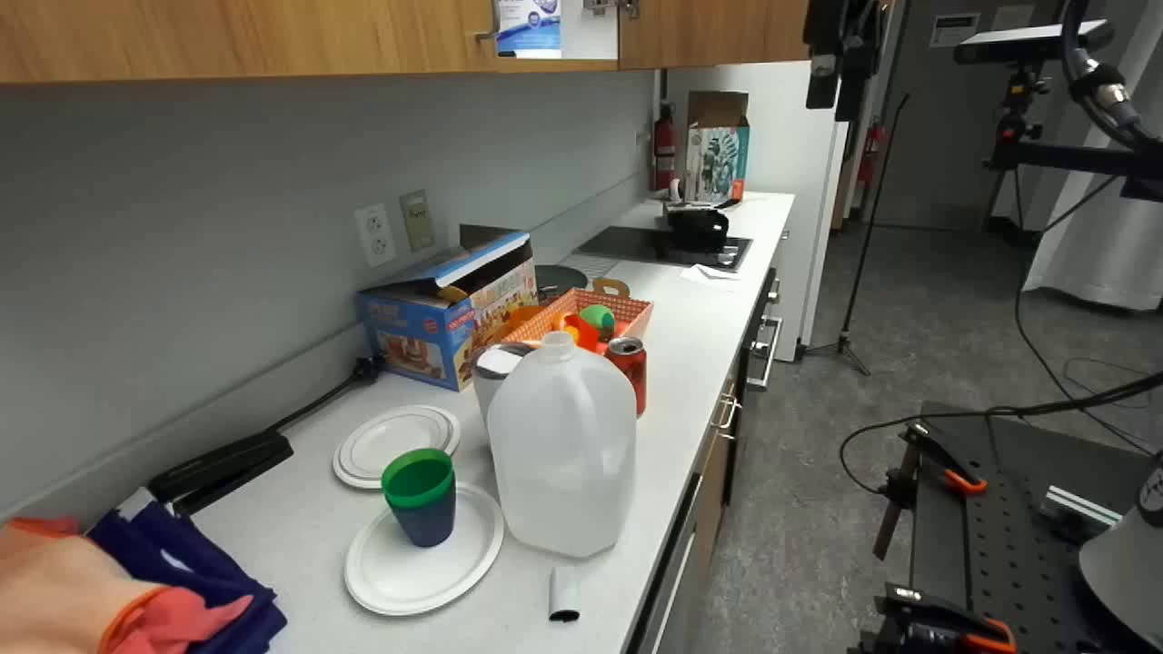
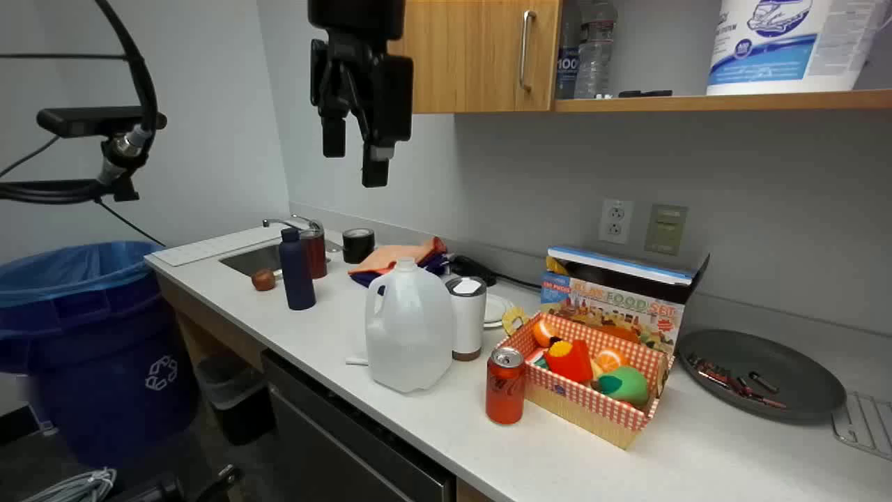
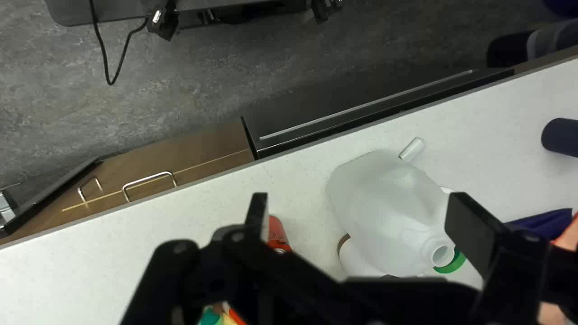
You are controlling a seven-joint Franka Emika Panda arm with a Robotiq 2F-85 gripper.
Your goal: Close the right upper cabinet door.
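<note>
The coming move turns on where the open cabinet door [image 1: 713, 34] lies from the gripper [image 1: 836, 100]: in an exterior view it is directly left of it, on the side toward the wall [image 1: 227, 200], and the gripper covers its outer end (touching or apart, I cannot tell). The door stands upright, hung from a hinge [image 1: 629, 8] at the far side of the cabinet [image 1: 559, 65], and points out from the wall into the room, its inner face apparently turned toward that view. Its bottom edge runs nearly level from hinge to gripper; the top is out of frame, so the long axis cannot be read. The jaws are spread wide and hold nothing, the jug [image 3: 384, 203] showing below them in the wrist view. To shut the door, I judge, they should pass round its outer end and push on the far face, back toward the cabinet.
</note>
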